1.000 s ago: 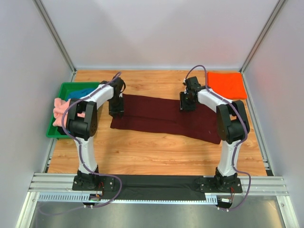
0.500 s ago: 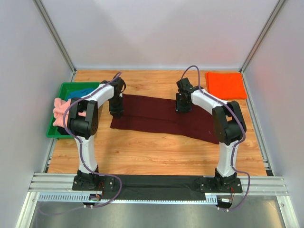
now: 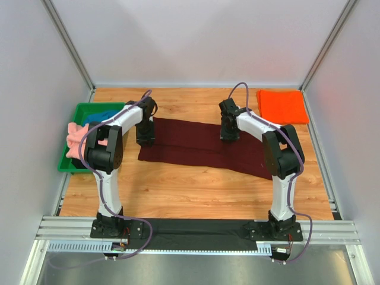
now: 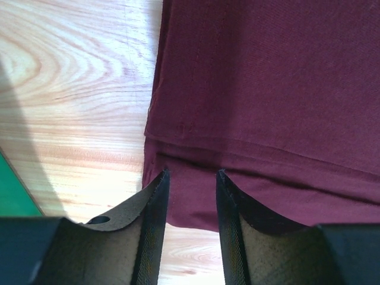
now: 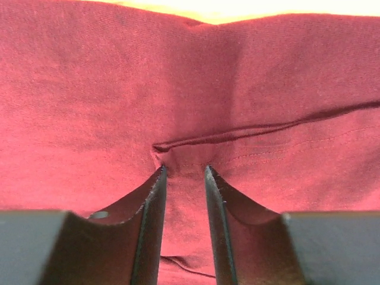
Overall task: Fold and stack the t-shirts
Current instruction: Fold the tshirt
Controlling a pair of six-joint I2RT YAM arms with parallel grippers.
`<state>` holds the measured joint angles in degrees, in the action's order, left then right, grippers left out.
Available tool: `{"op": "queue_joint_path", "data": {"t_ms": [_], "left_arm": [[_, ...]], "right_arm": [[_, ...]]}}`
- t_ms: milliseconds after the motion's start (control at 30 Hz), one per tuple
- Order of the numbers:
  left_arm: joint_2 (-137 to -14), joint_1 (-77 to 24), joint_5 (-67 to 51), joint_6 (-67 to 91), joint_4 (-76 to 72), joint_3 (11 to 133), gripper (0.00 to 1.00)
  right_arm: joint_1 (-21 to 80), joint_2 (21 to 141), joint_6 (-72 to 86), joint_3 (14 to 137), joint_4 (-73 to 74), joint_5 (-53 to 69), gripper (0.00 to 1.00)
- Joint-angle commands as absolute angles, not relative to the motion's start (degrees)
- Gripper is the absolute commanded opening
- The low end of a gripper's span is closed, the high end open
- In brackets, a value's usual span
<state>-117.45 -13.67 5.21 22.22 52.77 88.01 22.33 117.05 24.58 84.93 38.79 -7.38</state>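
Observation:
A large dark maroon t-shirt lies spread flat across the middle of the table. My left gripper stands on its left end; in the left wrist view the gripper is open, tips down on the maroon cloth near its left hem. My right gripper rests on the shirt between its far and near edges, right of centre. Seen from the right wrist, the gripper is open, tips pressed into the maroon cloth just below a small pucker and fold line. A folded orange t-shirt lies at the back right.
A green tray stands at the left edge, holding a blue t-shirt and a salmon-pink t-shirt that hangs over its rim. White walls with metal posts enclose the table. The tray's corner shows at the left.
My right gripper has barely moved on the maroon t-shirt and its jaws have narrowed a little. The left gripper has stayed at the shirt's left end.

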Motion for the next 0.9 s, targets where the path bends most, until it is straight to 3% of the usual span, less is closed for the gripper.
{"op": "queue_joint_path", "data": {"t_ms": [0,67,200,267,433,467,667,800,867], "left_arm": [[-114.87,-13.62,5.62,23.55,51.50,87.72,0.45],[-115.57,-13.71,5.71,23.73,52.03,88.33,0.43],[-117.24,-13.62,7.11,24.34,53.44,89.65,0.38],[-117.42,-13.62,7.12,24.61,53.70,90.17,0.29],[-117.42,-13.62,8.35,25.57,55.37,92.28,0.01],[-117.51,-13.62,8.61,26.10,56.07,92.63,0.00],[-116.46,-13.62,15.72,33.38,60.63,95.36,0.00],[-118.38,-12.66,14.78,47.41,68.27,100.71,0.03],[-119.96,-11.43,11.45,51.22,72.84,104.32,0.17]], "right_arm": [[22.85,117.42,25.93,86.31,36.47,-8.08,0.31],[22.94,117.25,26.01,85.78,36.47,-9.05,0.26],[22.94,116.37,25.49,85.52,36.65,-10.28,0.05],[23.03,116.02,25.14,85.69,37.18,-10.63,0.01],[22.94,114.00,25.14,84.47,36.83,-10.99,0.00],[22.85,113.82,25.14,84.46,36.91,-10.99,0.00],[22.94,112.94,25.49,83.76,36.48,-10.11,0.00],[22.85,113.03,25.84,82.97,35.86,-9.49,0.00],[22.94,112.77,26.19,82.18,35.25,-9.23,0.00]]}}
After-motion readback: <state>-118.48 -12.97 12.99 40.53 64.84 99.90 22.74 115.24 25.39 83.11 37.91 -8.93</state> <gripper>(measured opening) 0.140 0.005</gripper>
